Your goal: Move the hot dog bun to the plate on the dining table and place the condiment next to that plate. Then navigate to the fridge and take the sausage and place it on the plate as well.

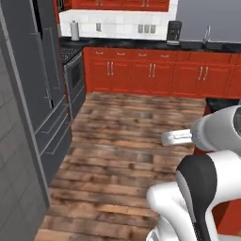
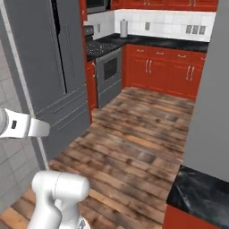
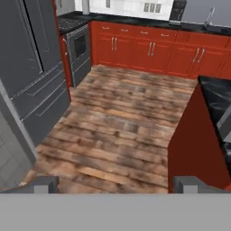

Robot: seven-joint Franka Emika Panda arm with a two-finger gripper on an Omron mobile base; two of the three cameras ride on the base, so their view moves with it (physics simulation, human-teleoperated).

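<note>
The tall dark grey fridge (image 1: 40,80) stands on the left with its doors shut, and it also appears as the fridge (image 2: 53,67) and the fridge (image 3: 27,67). My gripper (image 3: 117,185) is open, with nothing between its fingertips (image 3: 45,184), and it points over the wooden floor well short of the fridge. A corner of the dining table (image 3: 216,101), black marble top on a red base, lies to my right, and the dining table (image 2: 199,192) sits low on the right. The hot dog bun, plate, condiment and sausage are out of view.
A silver-grey oven (image 1: 74,77) stands just past the fridge. Red cabinets (image 1: 150,75) under a dark counter run along the back wall, carrying a paper towel roll (image 1: 74,30) and a coffee machine (image 1: 174,33). Open wooden floor (image 1: 122,141) stretches between fridge and table.
</note>
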